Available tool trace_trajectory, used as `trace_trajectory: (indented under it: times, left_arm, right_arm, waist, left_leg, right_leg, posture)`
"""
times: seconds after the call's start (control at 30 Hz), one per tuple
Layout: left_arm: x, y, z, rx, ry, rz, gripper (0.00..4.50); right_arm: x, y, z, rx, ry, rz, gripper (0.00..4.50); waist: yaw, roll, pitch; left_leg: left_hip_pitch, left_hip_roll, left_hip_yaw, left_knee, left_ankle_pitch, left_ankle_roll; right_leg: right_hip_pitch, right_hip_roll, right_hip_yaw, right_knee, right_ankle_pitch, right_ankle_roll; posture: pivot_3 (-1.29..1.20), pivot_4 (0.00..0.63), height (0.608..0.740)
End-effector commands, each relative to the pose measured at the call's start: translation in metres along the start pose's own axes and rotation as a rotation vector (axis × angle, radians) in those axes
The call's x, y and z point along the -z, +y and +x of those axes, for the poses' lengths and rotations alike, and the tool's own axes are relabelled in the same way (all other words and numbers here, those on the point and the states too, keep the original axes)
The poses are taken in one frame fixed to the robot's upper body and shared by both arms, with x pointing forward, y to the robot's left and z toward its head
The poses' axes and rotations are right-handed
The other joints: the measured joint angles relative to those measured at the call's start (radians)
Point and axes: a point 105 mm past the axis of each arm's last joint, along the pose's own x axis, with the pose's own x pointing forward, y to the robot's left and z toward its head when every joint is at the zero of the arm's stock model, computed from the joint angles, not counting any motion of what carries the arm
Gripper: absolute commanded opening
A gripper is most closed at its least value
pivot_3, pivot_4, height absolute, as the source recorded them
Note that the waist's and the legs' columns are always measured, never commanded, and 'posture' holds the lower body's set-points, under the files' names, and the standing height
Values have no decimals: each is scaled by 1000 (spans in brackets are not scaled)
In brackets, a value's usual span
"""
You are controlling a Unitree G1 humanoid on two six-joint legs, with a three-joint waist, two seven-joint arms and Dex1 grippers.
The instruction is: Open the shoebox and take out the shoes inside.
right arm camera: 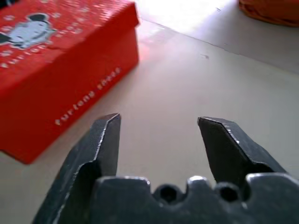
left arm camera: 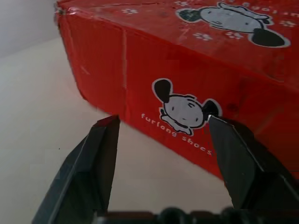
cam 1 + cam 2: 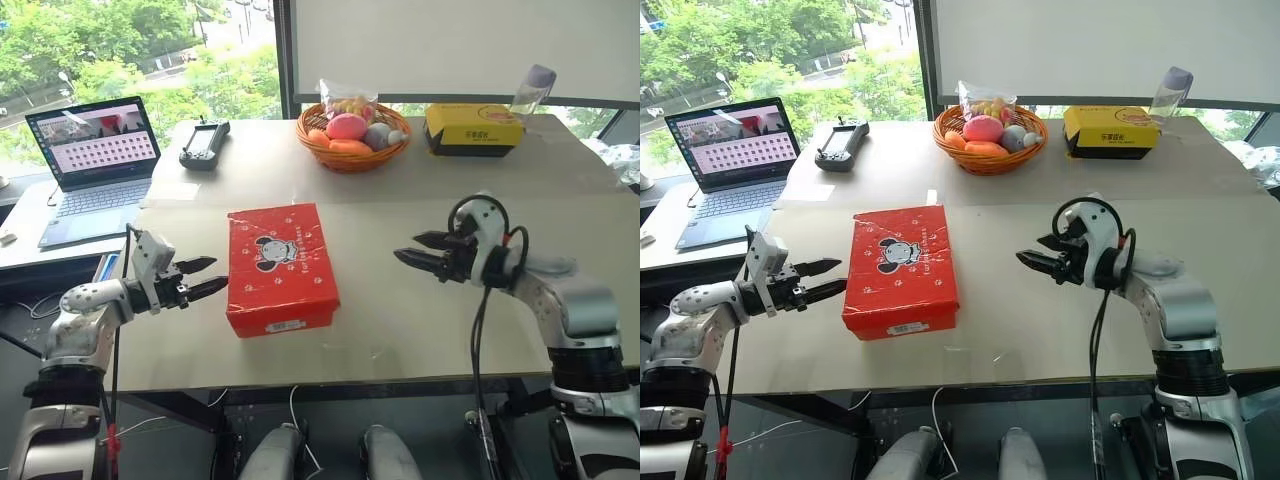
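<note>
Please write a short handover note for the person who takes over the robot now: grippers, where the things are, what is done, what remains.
Left gripper: open, empty, close beside the left side of the shoebox, not touching.
Right gripper: open, empty, above the table, apart from the box on its right side.
Shoebox: in the middle of the table, lid closed.
Shoes: presumably inside the closed box.
Done: both grippers brought near the box.
Left: lift the lid, take out the shoes.
</note>
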Motion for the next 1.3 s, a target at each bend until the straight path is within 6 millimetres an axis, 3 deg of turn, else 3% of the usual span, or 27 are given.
trace_trajectory:
  times: [0.03,0.17,0.2,0.3,0.43,0.5,0.63,0.73,0.87,1.1,1.2,1.3]
  left_arm:
    - [-9,6,0,19,7,33,1512]
    - [-6,6,4,26,14,30,28]
    - [-3,4,4,33,25,26,0]
    - [14,-1,1,41,109,27,0]
    - [30,-4,3,46,202,70,0]
    - [32,-8,7,60,215,88,0]
    - [19,-22,37,121,165,149,0]
    - [3,-36,66,193,107,185,0]
    - [-12,-52,102,272,52,213,0]
    - [-19,-74,164,359,29,230,0]
    - [-22,-89,184,407,16,226,0]
    - [-20,-90,188,412,18,233,0]
  right_arm:
    - [-15,15,12,-96,-35,-64,1835]
    - [-7,23,33,-121,1,-90,393]
    - [-1,23,40,-119,27,-101,100]
    - [17,26,64,-107,108,-149,100]
    - [28,31,82,-120,165,-209,100]
    - [29,34,87,-128,170,-221,100]
    - [26,44,96,-155,167,-250,100]
    - [23,43,91,-149,158,-244,100]
    - [32,23,73,-85,193,-227,100]
    - [50,-40,23,145,286,-212,100]
    - [53,-64,8,244,303,-200,100]
    - [56,-67,6,249,313,-208,100]
  waist:
    - [0,0,0]
    - [1,0,0]
    - [1,0,0]
    - [-3,0,0]
    - [0,0,0]
    - [1,0,0]
    - [9,0,0]
    - [23,0,0]
    - [45,0,0]
    - [51,0,1]
    - [50,-1,1]
    - [48,-1,1]
  left_leg:
    - [0,0,0,0,0,0]
    - [0,0,-1,-1,0,0]
    - [0,-1,-1,-2,0,0]
    - [0,-1,-1,-2,0,0]
    - [0,-1,-1,-4,0,0]
    - [0,-1,-1,-4,0,0]
    - [0,-1,-1,-3,0,0]
    - [0,-1,-1,-2,0,0]
    - [0,-3,-1,-1,0,0]
    - [-2,-3,0,2,0,0]
    - [-2,-2,0,4,0,0]
    - [-3,-2,0,8,0,1]
  right_leg:
    - [0,-1,0,-1,0,0]
    - [-1,0,-1,-4,5,-2]
    - [-1,1,-1,-4,6,-3]
    - [-1,3,0,-5,6,-4]
    - [-1,3,1,-4,7,-5]
    - [-2,4,1,-4,7,-5]
    - [-2,4,0,-4,9,-4]
    - [-1,5,0,-5,11,-3]
    - [-1,4,0,-5,12,-1]
    - [2,5,1,-5,13,-1]
    - [3,5,0,-5,13,-1]
    - [5,5,0,-5,13,0]
  posture:
    - [0,150,732]
    - [0,150,732]
    - [0,150,732]
    - [0,150,732]
    - [0,150,732]
    - [0,150,732]
    - [0,150,732]
    - [0,150,732]
    - [0,150,732]
    - [0,150,732]
    - [0,150,732]
    - [0,150,732]
